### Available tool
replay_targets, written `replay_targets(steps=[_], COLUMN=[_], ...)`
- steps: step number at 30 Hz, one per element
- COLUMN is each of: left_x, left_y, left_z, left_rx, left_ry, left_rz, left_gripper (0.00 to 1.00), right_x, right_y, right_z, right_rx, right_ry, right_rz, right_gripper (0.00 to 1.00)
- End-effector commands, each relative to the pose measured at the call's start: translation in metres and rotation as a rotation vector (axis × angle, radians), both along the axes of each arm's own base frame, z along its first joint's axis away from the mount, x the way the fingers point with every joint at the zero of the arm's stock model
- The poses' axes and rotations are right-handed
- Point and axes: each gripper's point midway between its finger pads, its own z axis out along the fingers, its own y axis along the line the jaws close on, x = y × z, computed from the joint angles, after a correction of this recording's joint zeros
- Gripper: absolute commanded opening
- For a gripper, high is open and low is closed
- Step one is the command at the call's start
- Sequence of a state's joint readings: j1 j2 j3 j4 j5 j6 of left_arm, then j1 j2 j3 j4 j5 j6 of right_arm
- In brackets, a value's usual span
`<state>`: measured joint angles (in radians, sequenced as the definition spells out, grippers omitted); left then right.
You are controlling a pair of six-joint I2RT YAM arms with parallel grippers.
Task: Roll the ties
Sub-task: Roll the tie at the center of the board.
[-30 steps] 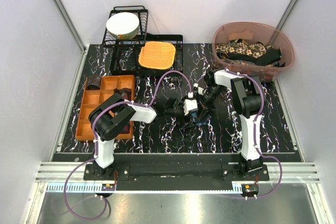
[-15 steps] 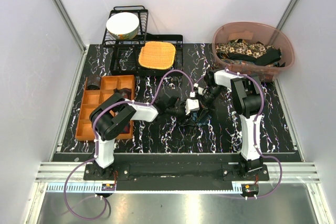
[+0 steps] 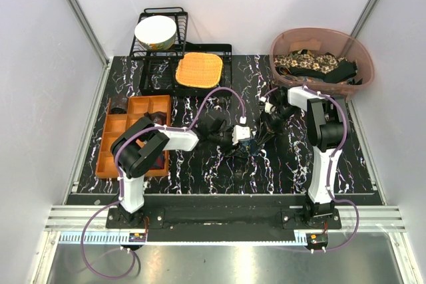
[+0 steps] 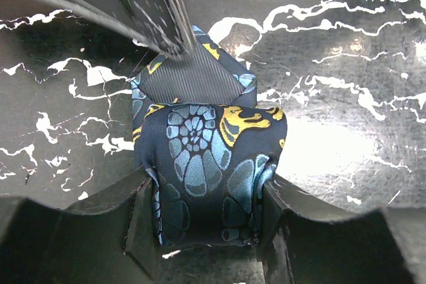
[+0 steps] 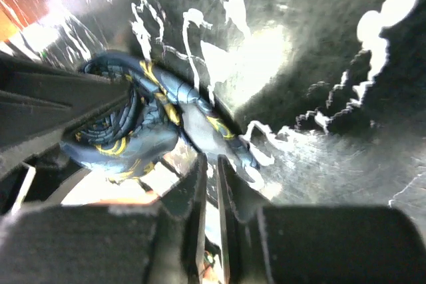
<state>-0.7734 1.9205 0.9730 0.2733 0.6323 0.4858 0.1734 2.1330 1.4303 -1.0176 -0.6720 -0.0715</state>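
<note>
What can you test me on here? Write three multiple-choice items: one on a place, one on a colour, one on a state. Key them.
1. The orange woven mat lies: A in the pink tub; B on the black rack at the back; C in the orange tray.
2. The tie held by the left gripper is: A dark blue with teal and yellow print; B plain red; C white with green.
3. That tie is: A spread flat at full length; B draped over the bowl; C rolled into a bundle.
Key: B, the top view shows the mat on the rack; A, the left wrist view shows that print; C, it sits as a compact roll in the grip.
</note>
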Motion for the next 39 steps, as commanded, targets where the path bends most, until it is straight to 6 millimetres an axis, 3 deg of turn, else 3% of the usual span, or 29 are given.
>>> replay_targets(steps=[1, 7, 11, 18, 22, 26, 30, 34, 39], left_x=[-0.014, -0.011, -0.003, 0.017, 0.023, 0.021, 0.015, 0.009, 0.004], left_y=[0.021, 0.02, 0.02, 0.011, 0.002, 0.006, 0.025, 0.036, 0.033], left_z=[-0.027, -0.028, -0.021, 0.026, 0.041, 0.026, -0.01, -0.032, -0.039], left_rx=[0.114, 0.119, 0.101, -0.009, -0.035, 0.02, 0.155, 0.244, 0.28], left_ry=[0.064, 0.091, 0.111, 0.084, 0.081, 0.022, 0.029, 0.017, 0.005], left_rz=[-0.022, -0.006, 0.032, 0.139, 0.174, 0.15, 0.143, 0.125, 0.093], left_gripper=[0.0, 0.0, 0.0, 0.0, 0.0, 0.0, 0.0, 0.0, 0.0], right_x=[0.009, 0.013, 0.005, 0.004, 0.004, 0.002, 0.001, 0.007, 0.003], right_y=[0.003, 0.01, -0.005, -0.011, -0.01, -0.01, -0.01, 0.006, 0.033], right_z=[0.003, -0.011, -0.032, -0.04, -0.042, -0.042, -0.039, -0.006, 0.036], right_rx=[0.009, -0.027, -0.137, -0.207, -0.214, -0.212, -0.205, -0.036, 0.195], right_ry=[-0.075, -0.109, -0.105, -0.115, -0.115, -0.107, -0.093, -0.098, -0.036], right_rz=[0.005, 0.047, 0.084, 0.105, 0.118, 0.122, 0.123, 0.064, -0.019], right_gripper=[0.14, 0.11, 0.09, 0.06, 0.06, 0.05, 0.05, 0.14, 0.32])
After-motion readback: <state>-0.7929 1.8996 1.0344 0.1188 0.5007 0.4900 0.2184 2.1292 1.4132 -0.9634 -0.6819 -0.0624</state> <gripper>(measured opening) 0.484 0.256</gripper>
